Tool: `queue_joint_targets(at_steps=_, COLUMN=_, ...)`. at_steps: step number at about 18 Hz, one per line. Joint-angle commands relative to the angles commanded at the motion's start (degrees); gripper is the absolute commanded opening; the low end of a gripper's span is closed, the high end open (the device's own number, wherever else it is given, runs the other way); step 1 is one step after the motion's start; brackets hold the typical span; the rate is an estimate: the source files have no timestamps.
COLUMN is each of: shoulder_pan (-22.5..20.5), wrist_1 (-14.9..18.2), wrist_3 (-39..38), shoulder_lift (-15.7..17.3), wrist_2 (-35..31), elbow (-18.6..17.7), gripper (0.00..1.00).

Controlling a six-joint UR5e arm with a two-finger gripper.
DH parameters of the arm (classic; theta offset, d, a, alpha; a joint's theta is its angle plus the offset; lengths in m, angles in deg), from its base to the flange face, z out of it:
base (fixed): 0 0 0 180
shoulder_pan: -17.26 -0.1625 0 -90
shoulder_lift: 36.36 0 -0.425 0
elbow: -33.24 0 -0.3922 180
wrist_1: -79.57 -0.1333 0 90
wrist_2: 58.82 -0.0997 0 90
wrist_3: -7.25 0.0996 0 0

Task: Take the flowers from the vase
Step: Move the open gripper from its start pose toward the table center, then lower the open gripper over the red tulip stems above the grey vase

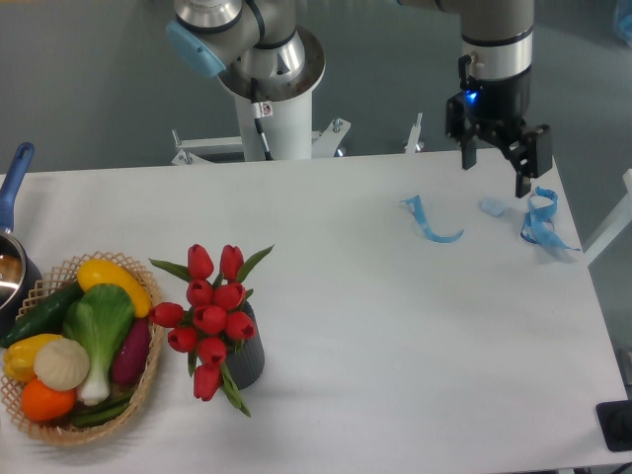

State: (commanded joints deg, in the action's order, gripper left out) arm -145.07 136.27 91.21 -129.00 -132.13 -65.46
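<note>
The flowers [210, 314], a bunch of red tulip buds with green leaves, stand in the short dark grey ribbed vase [247, 357] at the front left of the white table. The buds lean to the left and cover the vase's mouth. My gripper [496, 170] hangs at the far right back of the table, well away from the flowers. Its two dark fingers point down, stand apart, and hold nothing.
A woven wicker basket [150, 380] with toy vegetables sits just left of the vase. A pot with a blue handle [16, 178] is at the left edge. Blue tape scraps [431, 223] [541, 222] lie below the gripper. The arm's base [275, 109] stands at the back.
</note>
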Motion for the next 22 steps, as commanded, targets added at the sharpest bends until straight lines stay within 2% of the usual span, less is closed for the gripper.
queue_joint_targets(at_steps=4, shoulder_pan=0.4, wrist_1=0.1, wrist_3=-5.5, shoulder_lift=0.4, wrist_2=4.5, elbow=-0.4, gripper=1.0)
queue_joint_targets(at_steps=8, shoulder_pan=2.4, wrist_1=0.1, wrist_3=-14.6, shoulder_lift=0.9, wrist_2=4.8, elbow=-0.7, gripper=1.0)
queue_joint_targets(at_steps=11, shoulder_pan=4.0, wrist_1=0.1, wrist_3=-16.7, shoulder_lift=0.9, wrist_2=5.1, elbow=-0.4, gripper=1.0)
queue_joint_targets(at_steps=14, shoulder_pan=6.1, wrist_1=0.1, wrist_3=-22.8, shoulder_lift=1.3, wrist_2=6.5, elbow=-0.4, gripper=1.0)
queue_joint_targets(at_steps=18, shoulder_pan=7.6, wrist_1=0.2, wrist_3=-23.9, shoulder_lift=4.2, wrist_2=9.9, elbow=-1.8, gripper=1.0)
queue_joint_targets(at_steps=22, shoulder_pan=7.4, wrist_1=0.0, wrist_3=-23.7, shoulder_lift=5.4, wrist_2=14.2, elbow=-5.1, gripper=1.0)
